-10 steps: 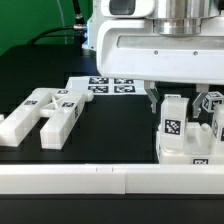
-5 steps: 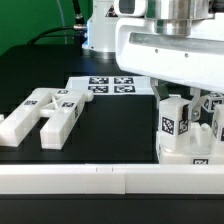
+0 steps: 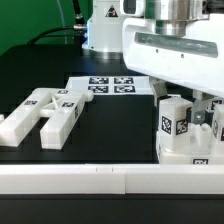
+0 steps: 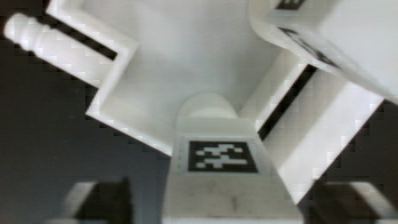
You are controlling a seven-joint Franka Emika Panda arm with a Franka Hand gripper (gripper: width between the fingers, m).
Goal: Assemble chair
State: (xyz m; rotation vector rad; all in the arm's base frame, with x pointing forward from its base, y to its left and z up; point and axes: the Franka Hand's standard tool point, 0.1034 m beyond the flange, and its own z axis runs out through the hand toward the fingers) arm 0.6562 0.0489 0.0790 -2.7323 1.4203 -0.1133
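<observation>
Toward the exterior view's left end of the matte black table (image 3: 115, 132), a cluster of loose matte white plastic chair bars (image 3: 45, 112) lies flat. They are long blocky pieces, each with a square black-and-white tag on its upper face. They sit close to the long white rail (image 3: 80, 178) that runs along the table's near edge, and they touch one another. How they interlock cannot be told.

Behind them, nearer the table's middle and toward its far edge, lies the marker board (image 3: 108, 85), thin, flat and white, with its printed tags facing up. It is apart from the bars.

At the exterior view's right end of the table, just behind the rail, stands the partly built white chair body (image 3: 182, 148). It is a low blocky base carrying an upright white post with a tag on the side facing the camera.

The large glossy white robot gripper (image 3: 186, 106) hangs directly over this body, with its dark fingers (image 3: 157, 99) reaching down on either side of the post. In the wrist view the gripper (image 4: 222, 205) has its claw spread apart. The tagged post runs between the two grey fingers (image 4: 102, 203), and a dark gap shows on each side, so neither pad presses on it. The chair body rests on the table under its own weight.
</observation>
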